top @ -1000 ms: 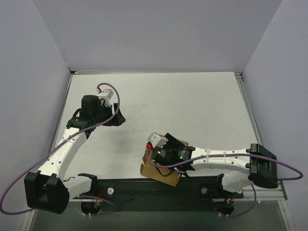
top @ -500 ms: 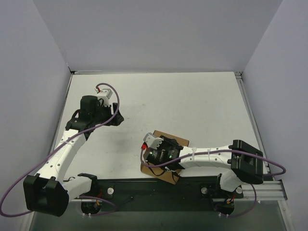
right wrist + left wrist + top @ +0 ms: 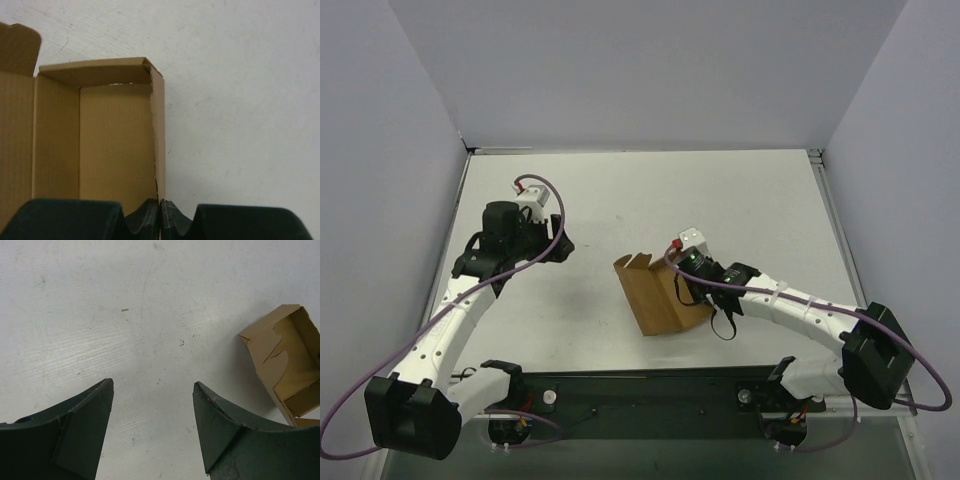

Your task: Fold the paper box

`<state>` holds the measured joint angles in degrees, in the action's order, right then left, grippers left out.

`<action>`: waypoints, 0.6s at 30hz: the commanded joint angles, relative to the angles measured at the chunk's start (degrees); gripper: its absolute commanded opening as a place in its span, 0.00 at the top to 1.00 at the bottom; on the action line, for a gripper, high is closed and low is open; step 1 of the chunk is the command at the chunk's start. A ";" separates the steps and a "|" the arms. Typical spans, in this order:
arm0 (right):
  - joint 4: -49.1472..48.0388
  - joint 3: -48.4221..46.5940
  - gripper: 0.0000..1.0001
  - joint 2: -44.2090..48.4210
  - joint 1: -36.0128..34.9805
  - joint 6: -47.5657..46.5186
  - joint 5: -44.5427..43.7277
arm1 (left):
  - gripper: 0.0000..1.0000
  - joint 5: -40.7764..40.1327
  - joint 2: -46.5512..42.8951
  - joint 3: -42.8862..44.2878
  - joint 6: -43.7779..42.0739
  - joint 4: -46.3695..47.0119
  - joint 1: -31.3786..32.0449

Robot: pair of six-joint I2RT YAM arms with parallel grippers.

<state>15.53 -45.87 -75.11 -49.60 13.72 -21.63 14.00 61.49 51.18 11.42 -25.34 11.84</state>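
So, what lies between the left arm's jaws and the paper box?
Nothing: only bare white table separates the left jaws from the paper box. The top external view shows this best, and the left wrist view agrees.

table (image 3: 720,200): white, scuffed | on it: paper box (image 3: 658,298) (open, seemingly tilted)

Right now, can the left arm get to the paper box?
Probably yes. The left gripper stands open, with only bare table between it and the paper box. The right gripper pinches a wall on the far side, away from that approach.
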 commanded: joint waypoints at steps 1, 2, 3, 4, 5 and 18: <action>-1.99 2.27 0.91 1.29 5.30 7.81 14.32 | 0.26 -0.47 -2.08 -0.38 -0.52 3.46 -0.50; -2.60 2.71 0.91 1.20 7.05 10.34 15.55 | 0.26 0.06 -1.99 -0.38 -0.52 3.55 -0.50; -3.39 3.15 0.91 0.76 7.76 11.76 16.87 | 0.26 0.41 -1.73 -0.38 -0.52 3.55 -0.41; -5.40 4.54 0.91 0.49 8.46 13.08 18.62 | 0.26 1.28 -1.38 -0.46 -0.43 3.55 -0.50; -6.55 5.25 0.91 0.23 9.43 16.05 19.42 | 0.26 1.47 -1.12 -0.47 -0.35 3.55 -0.50; -22.04 9.31 0.65 -4.17 10.67 33.22 25.23 | 0.26 4.98 2.57 -1.26 0.71 3.72 -0.23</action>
<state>-1.91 -35.75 -79.57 -39.33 41.80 0.58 16.95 62.61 49.82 11.70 -23.62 11.77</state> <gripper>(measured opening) 0.265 0.742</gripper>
